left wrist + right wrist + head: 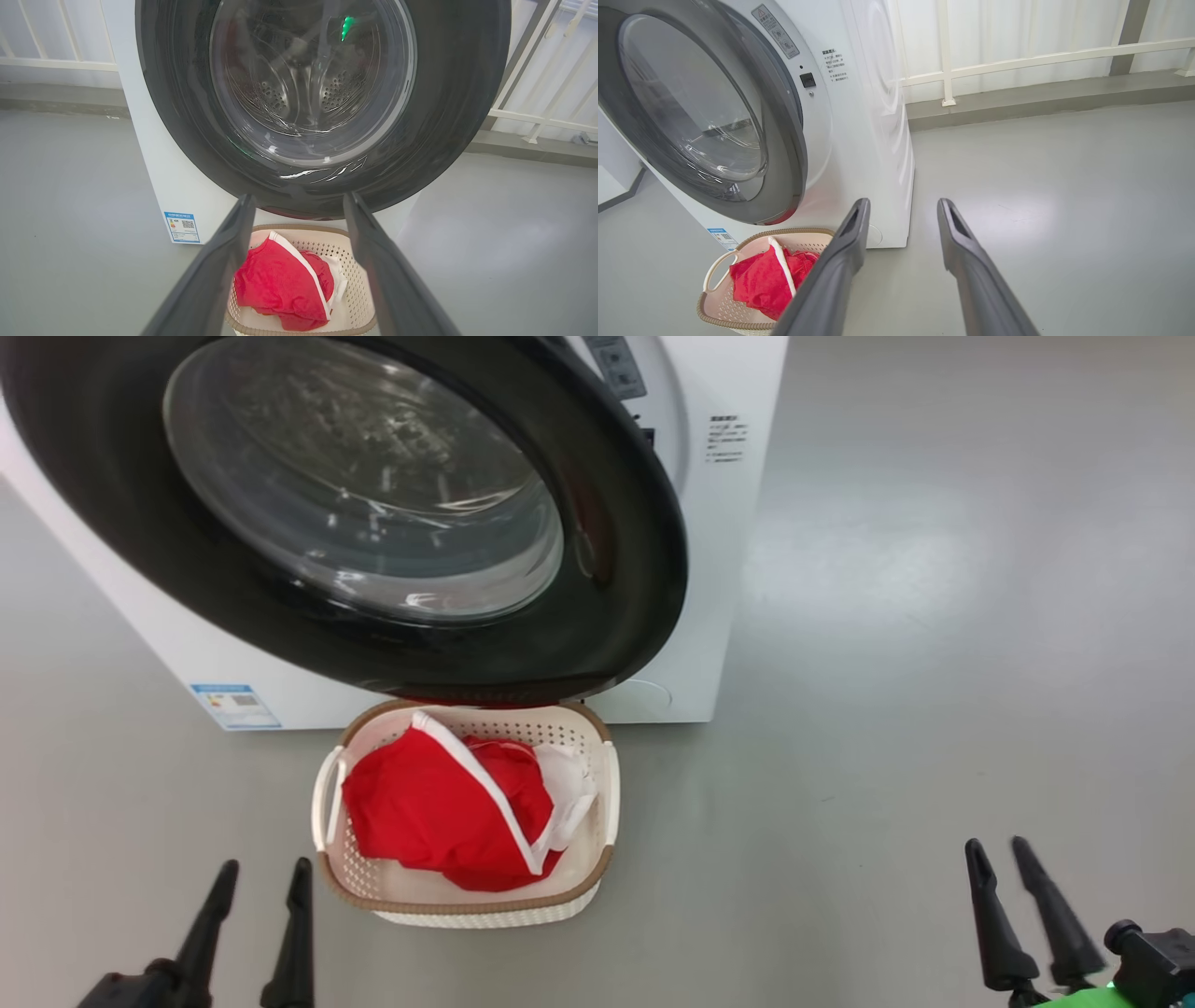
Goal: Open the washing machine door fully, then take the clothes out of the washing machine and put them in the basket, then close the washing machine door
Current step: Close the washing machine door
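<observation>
The washing machine (738,569) stands on the grey floor. Its door (616,569), with a black rim and a bulging glass window, hangs ajar, its free edge standing off the white front (822,116). Below the door sits the basket (467,903), with the red, white-trimmed clothes (429,807) and a white cloth (569,784) inside. My left gripper (265,868) is open and empty just left of the basket. My right gripper (997,845) hovers far to the right over bare floor, fingers apart, holding nothing. The left wrist view looks between the open fingers (224,261) at the door (448,116) and the clothes (275,284).
A white railing (1017,60) and a grey kerb run behind and to the right of the machine. A blue label (233,707) marks the machine's lower front. Open grey floor (934,663) stretches to the right of the basket.
</observation>
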Motion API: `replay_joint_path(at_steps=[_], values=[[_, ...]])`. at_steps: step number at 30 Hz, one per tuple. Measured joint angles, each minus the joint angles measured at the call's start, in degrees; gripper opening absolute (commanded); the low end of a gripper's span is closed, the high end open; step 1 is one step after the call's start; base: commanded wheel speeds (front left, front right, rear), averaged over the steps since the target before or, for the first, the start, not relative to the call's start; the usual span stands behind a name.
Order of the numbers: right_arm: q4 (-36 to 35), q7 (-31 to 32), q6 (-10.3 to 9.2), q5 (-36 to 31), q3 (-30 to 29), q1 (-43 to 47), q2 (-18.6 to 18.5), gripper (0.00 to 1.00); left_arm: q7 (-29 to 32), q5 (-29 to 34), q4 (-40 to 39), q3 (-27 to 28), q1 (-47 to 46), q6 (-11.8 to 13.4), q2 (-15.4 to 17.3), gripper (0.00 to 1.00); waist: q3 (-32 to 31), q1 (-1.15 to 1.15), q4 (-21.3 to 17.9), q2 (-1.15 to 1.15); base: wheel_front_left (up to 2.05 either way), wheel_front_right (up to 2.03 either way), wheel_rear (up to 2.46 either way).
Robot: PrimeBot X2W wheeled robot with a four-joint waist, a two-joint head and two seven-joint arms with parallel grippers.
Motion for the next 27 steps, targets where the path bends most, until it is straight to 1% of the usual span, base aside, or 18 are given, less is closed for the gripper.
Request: replay_joint_path(at_steps=[1, 5, 11, 17, 27], values=[[-0.01, 0.00, 0.00, 0.04, 0.29, -0.04, -0.04, 0.00, 0.00, -0.01, 0.01, -0.33, -0.02, 0.00, -0.21, 1.00, 0.09, 0.00, 0.32, 0.00, 0.00, 0.00, 0.00], [0.10, 0.00, 0.00, 0.59, 2.21, -1.12, -0.36, 0.00, 0.00, -0.01, 0.43, -1.10, -0.09, 0.00, -1.65, 1.00, 0.56, 0.00, 1.72, 0.00, 0.00, 0.00, 0.00], [2.14, 0.00, 0.00, 0.89, 6.82, -10.03, -0.83, 0.00, 0.00, -0.04, 1.18, -2.61, -2.06, 0.00, -3.33, 1.00, 1.67, 0.00, 4.60, 0.00, 0.00, 0.00, 0.00], [6.14, 0.00, 0.00, 1.19, 10.35, -18.57, -0.94, 0.00, 0.00, -0.49, 1.62, -4.01, -2.96, 0.00, -3.56, 1.00, 3.00, 0.00, 7.50, 0.00, 0.00, 0.00, 0.00], [10.65, 0.00, 0.00, 1.19, 12.56, -30.40, -1.42, 0.00, 0.00, -1.65, 1.99, -6.25, -6.51, 0.00, -4.81, 1.00, 6.77, 0.00, 11.99, 0.00, 0.00, 0.00, 0.00]])
